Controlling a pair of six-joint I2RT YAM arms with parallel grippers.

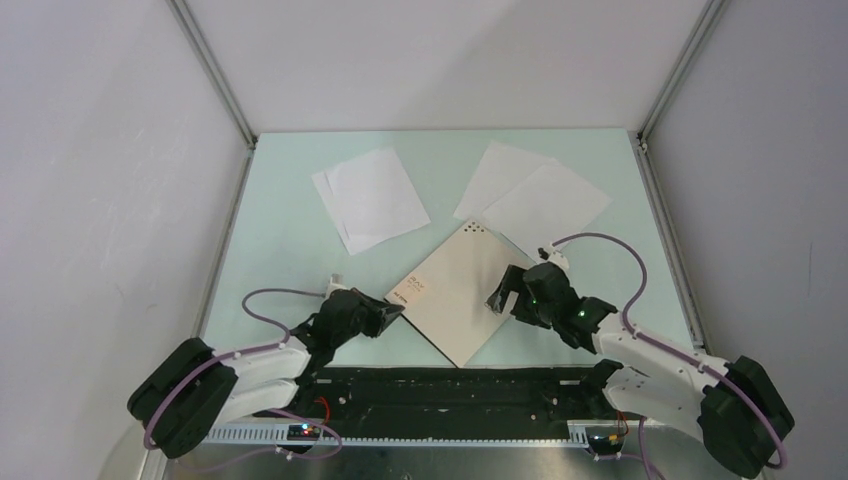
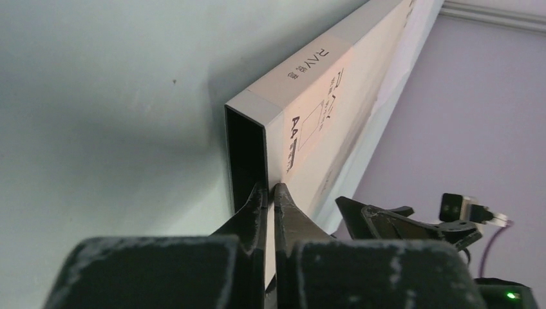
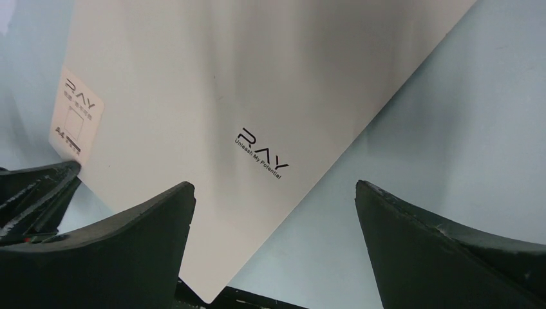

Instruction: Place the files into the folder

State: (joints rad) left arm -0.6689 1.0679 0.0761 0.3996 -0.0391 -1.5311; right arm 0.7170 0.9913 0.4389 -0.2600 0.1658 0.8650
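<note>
top view: the folder [image 1: 462, 290] lies between my two hands, with the files [image 1: 370, 198] in loose stacks well beyond both fingertips. left wrist: my left gripper [image 2: 270, 188] pinches the folder's near corner. i judge the board stiff and light, best taken by this thin edge. right wrist: my right gripper [image 3: 273, 193] is spread wide over the slick-looking cover, a gap the top view also shows.

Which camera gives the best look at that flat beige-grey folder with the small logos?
Top external: only it shows nearly the whole flat beige-grey folder, lying slanted. Left wrist shows just one corner, pinched by the left gripper; right wrist shows part of the cover and a logo.
</note>
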